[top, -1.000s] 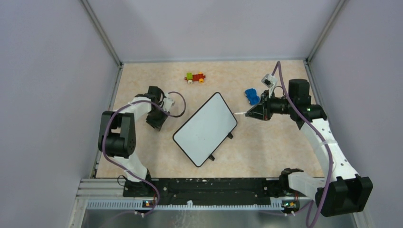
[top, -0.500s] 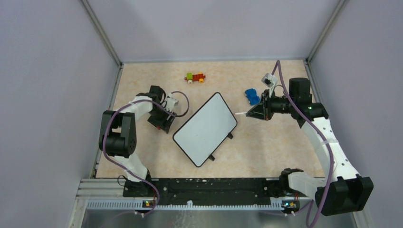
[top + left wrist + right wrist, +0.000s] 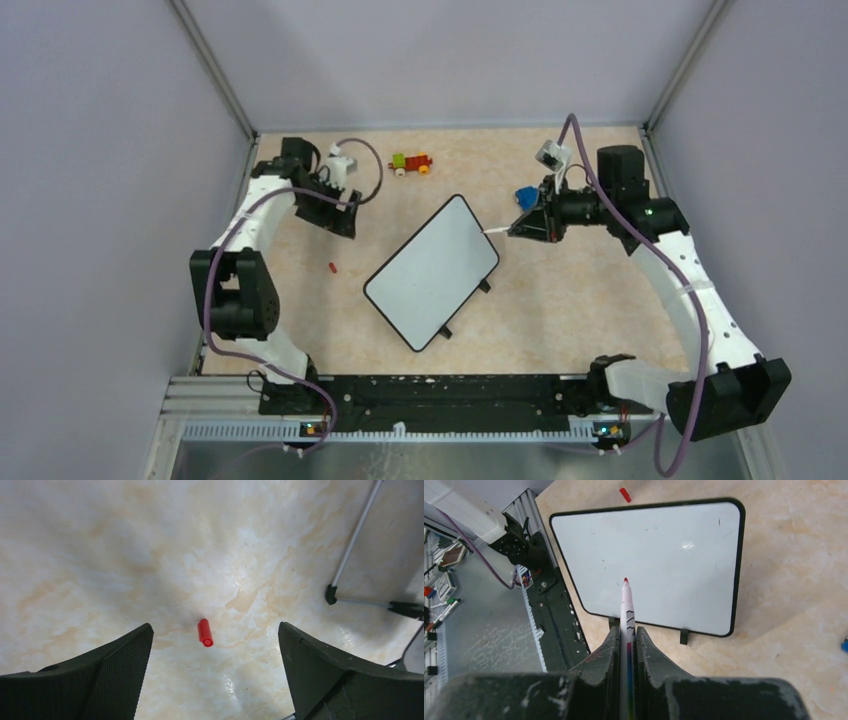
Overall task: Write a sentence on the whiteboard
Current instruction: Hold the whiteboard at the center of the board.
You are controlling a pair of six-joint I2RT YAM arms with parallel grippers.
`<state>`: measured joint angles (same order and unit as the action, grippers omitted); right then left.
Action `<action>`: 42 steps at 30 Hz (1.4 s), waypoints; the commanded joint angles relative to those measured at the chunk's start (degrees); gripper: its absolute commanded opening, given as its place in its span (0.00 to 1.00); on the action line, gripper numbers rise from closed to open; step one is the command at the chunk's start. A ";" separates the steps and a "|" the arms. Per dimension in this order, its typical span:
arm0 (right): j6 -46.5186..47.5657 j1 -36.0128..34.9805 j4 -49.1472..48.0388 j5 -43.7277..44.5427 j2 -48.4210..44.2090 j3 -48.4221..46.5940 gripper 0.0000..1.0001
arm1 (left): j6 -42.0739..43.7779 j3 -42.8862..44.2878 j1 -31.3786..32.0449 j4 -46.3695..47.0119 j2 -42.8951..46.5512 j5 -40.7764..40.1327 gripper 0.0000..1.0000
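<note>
Right claw [image 3: 627, 630] gripped the marker [image 3: 626, 597] at the blank whiteboard [image 3: 674, 555] edge, left claw [image 3: 214, 628] gaped empty; a hard press might shove the board.

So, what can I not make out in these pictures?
- Blue toy: top view, partly behind the right hand; right wrist view, cut by the edge.
- Marker barrel print: right wrist view, covered lower down by that hand.
- Faint whiteboard marks: too small to read.
</note>
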<state>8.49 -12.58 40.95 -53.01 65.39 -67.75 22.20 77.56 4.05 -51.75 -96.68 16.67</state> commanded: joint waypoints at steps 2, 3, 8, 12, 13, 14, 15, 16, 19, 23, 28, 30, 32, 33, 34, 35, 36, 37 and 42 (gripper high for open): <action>4.36 -4.38 3.45 1.67 3.74 -9.64 0.00 | 3.84 8.28 -7.71 -7.29 6.48 19.94 0.99; 5.12 -5.32 4.46 1.81 5.06 -11.11 0.00 | 4.54 8.26 -8.07 -7.86 7.52 23.98 0.99; 9.00 -10.33 8.69 4.61 12.70 -18.78 0.00 | 6.32 6.95 -8.21 -7.41 10.78 39.52 0.99; 13.05 -11.55 12.51 4.41 17.98 -24.21 0.00 | 6.57 8.16 -7.43 -8.42 9.65 49.78 0.92; 13.71 -11.63 12.93 4.11 18.64 -25.05 0.00 | 6.34 8.92 -6.95 -9.26 8.68 51.08 0.89; 14.08 -11.60 12.79 3.66 18.90 -25.33 0.00 | 6.51 9.51 -6.64 -10.66 7.72 52.98 0.87; 14.05 -11.70 12.09 3.28 18.85 -24.95 0.00 | 7.22 10.25 -6.44 -12.22 6.53 54.46 0.85; 13.85 -11.97 11.13 3.05 18.46 -24.14 0.00 | 7.91 10.93 -5.84 -13.43 5.04 55.57 0.84; 14.48 -14.09 8.58 5.45 16.18 -21.04 0.00 | 4.69 10.20 -2.87 -12.25 3.18 57.50 0.80; 16.91 -17.17 3.44 10.95 12.48 -14.79 0.00 | -2.46 4.61 5.36 -4.05 6.22 52.84 0.76; 17.54 -19.37 0.72 13.09 9.22 -8.05 0.00 | -13.35 -2.30 13.26 10.00 10.27 41.68 0.73; 17.25 -20.01 -0.55 13.41 6.39 -5.73 0.00 | -13.39 -1.25 13.91 8.67 8.27 40.55 0.69; 16.96 -20.79 -0.84 13.46 4.49 -4.76 0.00 | -13.15 -1.09 14.13 8.33 7.00 40.68 0.64; 16.90 -21.50 -0.73 13.51 3.90 -4.37 0.00 | -12.83 -1.16 14.53 8.37 6.55 40.45 0.62; 17.21 -22.32 -0.43 13.91 3.73 -4.42 0.00 | -12.18 -1.04 14.84 8.29 6.10 40.05 0.60; 17.55 -23.25 -0.09 15.07 3.71 -4.56 0.00 | -11.35 -0.75 15.10 7.92 5.85 39.81 0.57; 17.94 -24.25 -0.09 16.45 3.78 -4.77 0.00 | -11.08 -0.58 15.35 7.80 5.69 39.73 0.54; 18.20 -25.07 -0.15 17.93 3.97 -5.09 0.00 | -10.72 -0.25 15.55 7.68 5.49 39.78 0.51; 18.55 -29.64 -0.41 20.00 7.11 -8.47 0.00 | -6.67 5.34 16.66 2.46 1.40 39.17 0.33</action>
<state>25.58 -38.85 42.81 -36.07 70.61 -72.12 11.84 77.41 19.88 -46.74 -92.60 55.77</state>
